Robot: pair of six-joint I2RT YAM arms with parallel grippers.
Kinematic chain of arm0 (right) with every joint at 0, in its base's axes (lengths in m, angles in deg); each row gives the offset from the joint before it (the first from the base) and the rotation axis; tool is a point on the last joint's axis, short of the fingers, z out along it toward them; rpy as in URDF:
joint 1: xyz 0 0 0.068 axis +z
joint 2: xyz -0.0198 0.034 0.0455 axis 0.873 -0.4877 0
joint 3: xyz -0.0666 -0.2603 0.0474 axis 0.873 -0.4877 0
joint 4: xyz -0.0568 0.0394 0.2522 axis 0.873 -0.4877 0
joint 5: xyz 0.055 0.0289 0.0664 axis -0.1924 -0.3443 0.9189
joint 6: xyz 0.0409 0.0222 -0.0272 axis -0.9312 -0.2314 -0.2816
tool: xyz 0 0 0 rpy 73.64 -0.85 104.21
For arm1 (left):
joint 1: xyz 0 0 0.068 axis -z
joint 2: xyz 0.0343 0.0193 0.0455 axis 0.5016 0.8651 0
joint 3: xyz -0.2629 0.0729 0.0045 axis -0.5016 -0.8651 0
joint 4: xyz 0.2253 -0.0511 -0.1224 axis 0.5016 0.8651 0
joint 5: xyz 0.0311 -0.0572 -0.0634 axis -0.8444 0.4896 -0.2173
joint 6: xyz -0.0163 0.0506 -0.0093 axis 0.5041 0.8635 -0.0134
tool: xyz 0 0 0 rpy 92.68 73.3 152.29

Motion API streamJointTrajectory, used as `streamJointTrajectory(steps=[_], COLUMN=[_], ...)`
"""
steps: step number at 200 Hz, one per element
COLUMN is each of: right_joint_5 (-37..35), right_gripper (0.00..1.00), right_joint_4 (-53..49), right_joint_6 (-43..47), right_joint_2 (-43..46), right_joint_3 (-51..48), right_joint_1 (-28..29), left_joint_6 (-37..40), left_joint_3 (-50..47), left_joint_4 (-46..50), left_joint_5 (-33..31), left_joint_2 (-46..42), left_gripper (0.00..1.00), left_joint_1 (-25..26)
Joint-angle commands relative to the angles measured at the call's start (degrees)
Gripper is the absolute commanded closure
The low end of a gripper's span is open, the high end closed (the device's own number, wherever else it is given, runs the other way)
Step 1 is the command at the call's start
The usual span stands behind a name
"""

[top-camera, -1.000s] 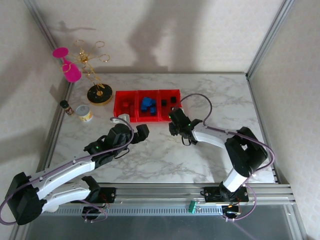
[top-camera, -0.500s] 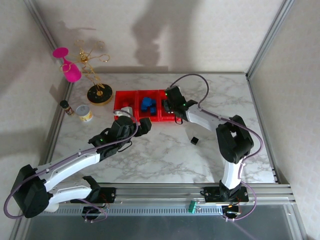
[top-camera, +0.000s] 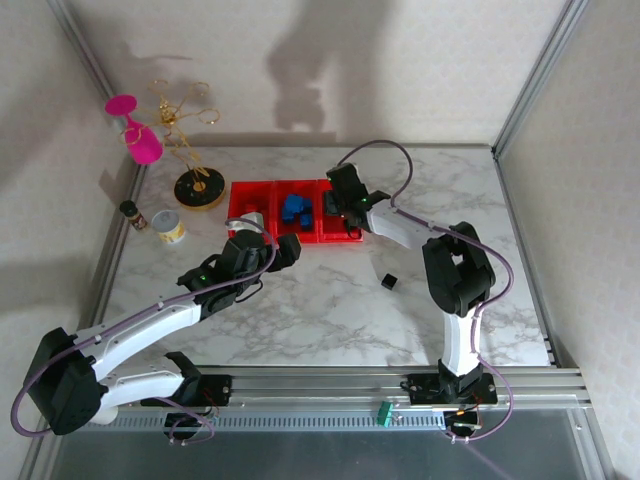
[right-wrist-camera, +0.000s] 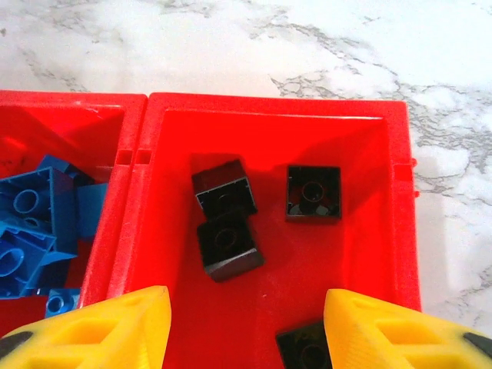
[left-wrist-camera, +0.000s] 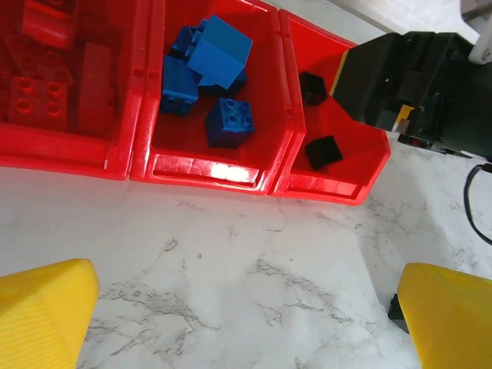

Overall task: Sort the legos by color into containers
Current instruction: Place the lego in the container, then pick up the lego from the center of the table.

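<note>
1. Legos [top-camera: 293,208] are lying sorted in the containers [top-camera: 236,190]: red on the left, blue in the middle, black on the right. One black brick [top-camera: 390,281] is sitting loose on the surface [top-camera: 330,320], apart from the bins.
2. A tin can [top-camera: 169,226], a small bottle [top-camera: 130,213] and a gold stand [top-camera: 195,185] are standing left of the bins.
3. Right tool [right-wrist-camera: 246,330] is hanging over the black bin, fingers half open, gripping nothing.
4. Left tool [left-wrist-camera: 246,323] is hovering over bare surface just in front of the bins, wider open and equally empty.
5. The bin row is running left to right; most black bricks are lying studs up, one tilted.

Top camera faces the table [top-camera: 330,310] from above, behind me; my wrist cameras look down closely, sharing the rightmost bin [right-wrist-camera: 269,102].
</note>
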Motion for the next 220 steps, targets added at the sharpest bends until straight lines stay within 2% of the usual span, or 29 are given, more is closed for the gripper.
streamJointTrajectory(steps=[1,48,98,150,220], right_joint_5=[0.2,-0.7,1.1,5.3,3.5], right_gripper=[0.43,0.35,0.28,0.25,0.24], right_joint_4=[-0.7,-1.4,-2.0,2.5,0.2], right_joint_6=[-0.7,-5.6,-9.6,-9.6,-7.7], right_joint_2=[7.3,20.3,28.7,29.3,25.8], right_joint_3=[-4.2,-18.5,-32.9,-42.8,-42.9], right_joint_1=[-0.2,-0.2,-0.6,-0.9,-0.9], left_joint_6=[0.8,-0.3,-2.7,-6.6,-7.4], left_joint_3=[1.2,-1.3,-3.7,-6.9,-7.2], left_joint_4=[-0.3,-1.1,-0.9,-2.6,-1.9], left_joint_5=[0.5,3.6,2.5,1.4,0.3], left_joint_2=[-1.8,-4.1,-5.9,-6.6,-6.3], left_gripper=[0.0,0.01,0.0,0.0,0.0], left_joint_1=[-0.4,0.7,4.2,6.2,7.1])
